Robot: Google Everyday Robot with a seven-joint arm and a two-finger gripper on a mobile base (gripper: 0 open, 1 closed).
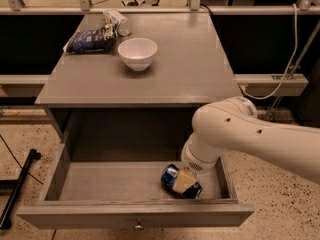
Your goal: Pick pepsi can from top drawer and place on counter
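Note:
The top drawer (90,215) is pulled out wide, with its small knob (138,227) on the front panel. The pepsi can (170,175) lies tilted on its side on the drawer floor at the front right. My gripper (184,182) reaches down from the white arm (240,134) into the drawer and sits right on the can, covering part of its right half. The grey counter (195,64) above is broad and flat.
On the counter stand a white bowl (137,52), a dark blue snack bag (91,38) and a small whitish container (117,20) at the back left. A black bar (17,194) lies on the floor at left. A cable (286,64) hangs at right.

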